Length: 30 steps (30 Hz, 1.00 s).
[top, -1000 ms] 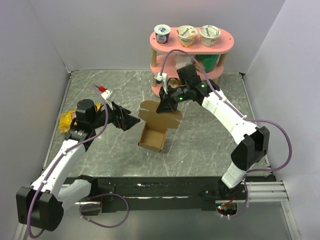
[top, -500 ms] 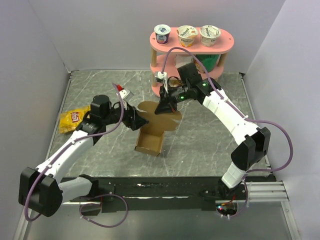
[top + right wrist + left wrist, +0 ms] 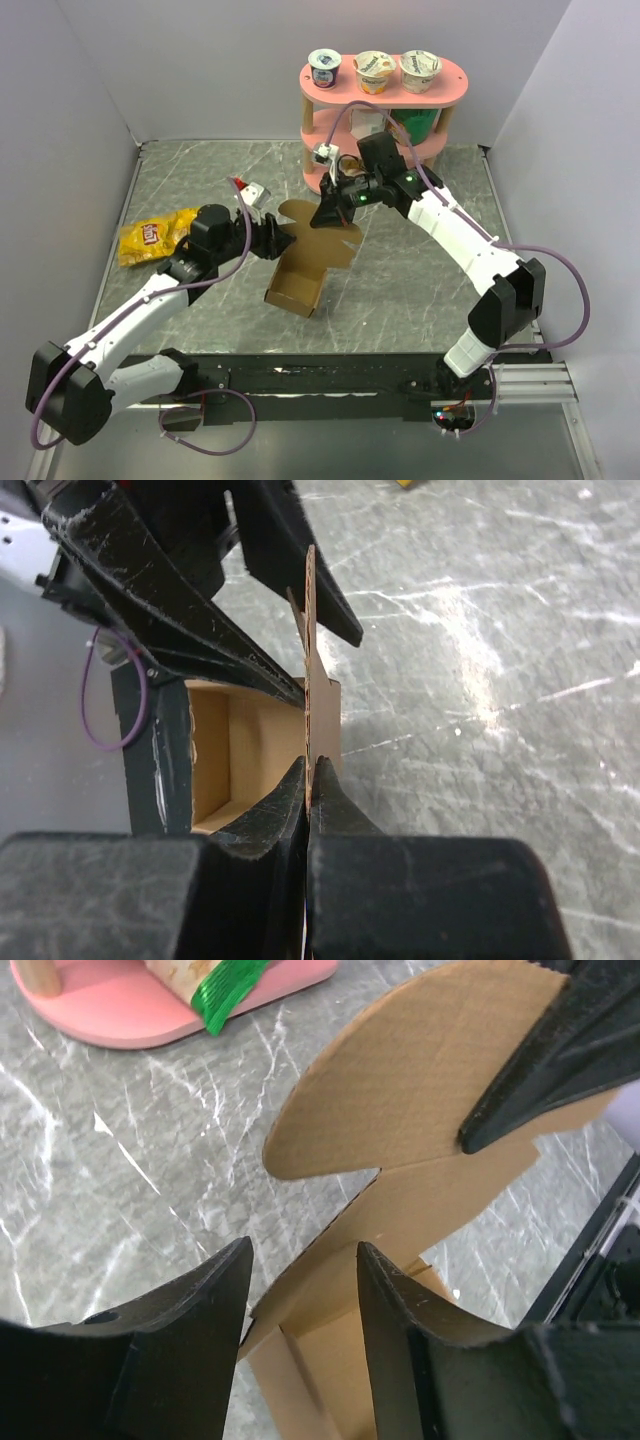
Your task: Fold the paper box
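The paper box point(image 3: 296, 285) is a brown cardboard tray on the marble table, its lid flap point(image 3: 325, 232) standing up at the far side. My right gripper point(image 3: 330, 212) is shut on the top of that flap; the right wrist view shows the thin sheet edge pinched at the gripper point(image 3: 312, 765), with the tray's inside point(image 3: 250, 750) to the left. My left gripper point(image 3: 281, 240) has come in from the left. In its wrist view the left gripper point(image 3: 303, 1265) straddles the box's far left corner point(image 3: 330, 1310), jaws partly apart. The flap point(image 3: 400, 1110) rises beyond.
A pink three-tier shelf point(image 3: 455, 88) stands at the back with three yogurt cups point(image 3: 374, 70) on top and a green item point(image 3: 415, 122) below. A yellow snack bag point(image 3: 155, 237) lies at the left. Grey walls close in both sides.
My left arm has swung right to the box and its jaws have narrowed around the far left corner. The tray has slid slightly toward the near left. The right gripper has kept hold of the flap.
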{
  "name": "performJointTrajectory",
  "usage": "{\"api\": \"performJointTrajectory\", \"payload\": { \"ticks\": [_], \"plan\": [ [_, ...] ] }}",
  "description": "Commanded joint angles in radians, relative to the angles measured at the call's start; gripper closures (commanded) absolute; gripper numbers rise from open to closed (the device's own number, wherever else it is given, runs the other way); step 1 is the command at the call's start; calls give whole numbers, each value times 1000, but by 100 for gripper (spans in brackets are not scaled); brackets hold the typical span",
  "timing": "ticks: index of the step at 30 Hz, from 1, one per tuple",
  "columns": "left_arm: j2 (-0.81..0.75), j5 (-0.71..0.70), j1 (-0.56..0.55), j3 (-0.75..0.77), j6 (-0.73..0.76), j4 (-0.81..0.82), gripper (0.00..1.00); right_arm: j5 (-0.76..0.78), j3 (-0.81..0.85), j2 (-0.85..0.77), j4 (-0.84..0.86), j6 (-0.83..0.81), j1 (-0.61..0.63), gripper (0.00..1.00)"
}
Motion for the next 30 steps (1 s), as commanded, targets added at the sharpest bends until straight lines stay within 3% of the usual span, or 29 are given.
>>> {"api": "performJointTrajectory", "payload": {
  "ticks": [1, 9, 19, 24, 27, 28, 30],
  "plan": [
    [-21, -135, -57, -13, -73, 46, 49, 75, -29, -79, 102, 69, 16, 100],
    [-19, -321, -135, -65, -187, 78, 70, 223, -42, -85, 128, 116, 57, 100],
    [14, -397, -189, -62, -220, 112, 83, 282, -55, -83, 171, 173, 88, 100],
    [20, -415, -193, -67, -250, 106, 96, 344, -32, -57, 178, 190, 114, 100],
    [-1, -410, -190, -75, -227, 107, 99, 365, -19, -50, 197, 217, 106, 74],
    [-10, -405, -189, -70, -215, 100, 99, 359, -8, -47, 198, 234, 100, 52],
    [-16, -372, -172, -56, -205, 65, 99, 323, 20, -48, 210, 244, 71, 48]
  ]
}}
